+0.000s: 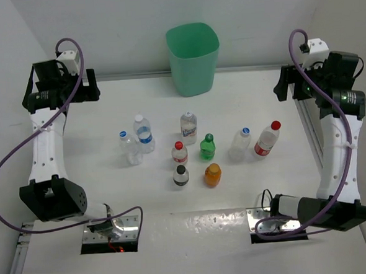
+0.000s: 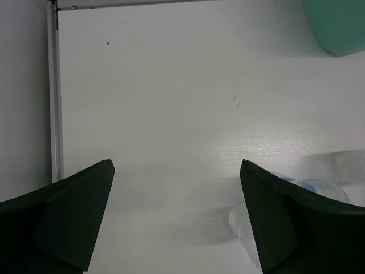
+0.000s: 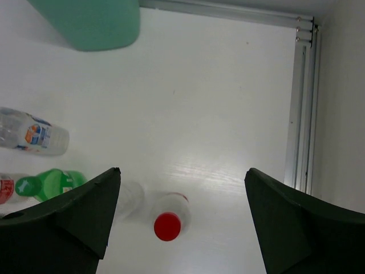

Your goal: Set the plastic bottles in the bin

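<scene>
The bin (image 1: 193,57) stands at the middle of the worktop's (image 1: 77,131) far edge. The bottles (image 1: 179,153) stand upright in a loose cluster at the worktop's centre, well apart from the bin. The clear ones on the cluster's left overlap, so there may be two or three.

The left end effector (image 2: 176,165) hangs near the far left corner, spread wide and holding nothing. The right end effector (image 3: 183,171), near the right edge, is equally wide and empty above a red-capped bottle (image 3: 167,225).

Bin (image 1: 194,59) stands at far edge of table (image 1: 107,110). Bottles (image 1: 208,146) stand before the bin, spread left and right of it.
</scene>
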